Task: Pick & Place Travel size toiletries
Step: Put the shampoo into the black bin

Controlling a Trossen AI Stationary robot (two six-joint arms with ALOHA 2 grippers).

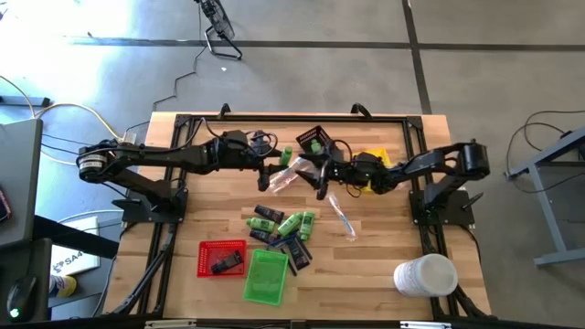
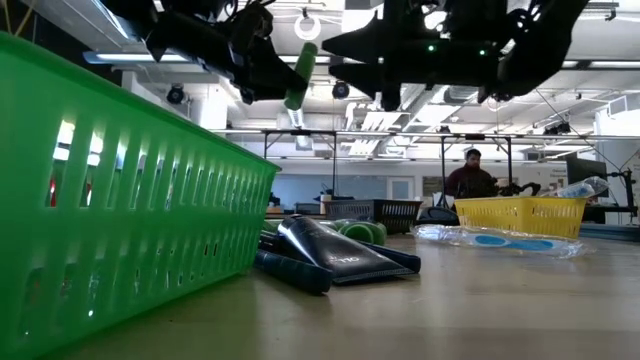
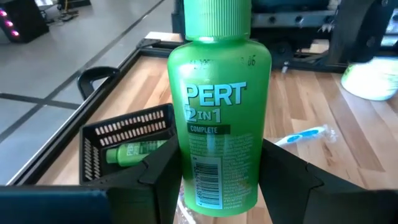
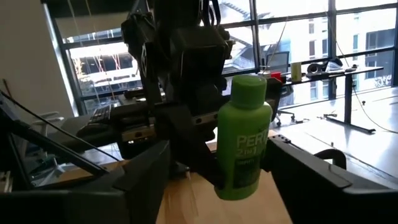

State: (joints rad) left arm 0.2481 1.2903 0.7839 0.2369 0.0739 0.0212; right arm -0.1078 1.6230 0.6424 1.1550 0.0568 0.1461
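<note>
1. The left gripper (image 3: 217, 186) clamps the green Pert bottle (image 3: 219, 112) at its lower body, held above mid-table, long axis across the fingers.
2. The right gripper (image 4: 217, 180) stands open just short of the bottle, fingers not touching.
3. At 8 o'clock in the left wrist view lies the black tray (image 3: 127, 140); nothing obstructs.

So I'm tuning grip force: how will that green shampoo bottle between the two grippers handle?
The green shampoo bottle looks like glossy rigid plastic, so probably stiff but a bit slippery. The left gripper clamps its flat lower body, which likely resists twisting. Its round cap and tall shape suggest it could tip or roll if set down carelessly.
</note>
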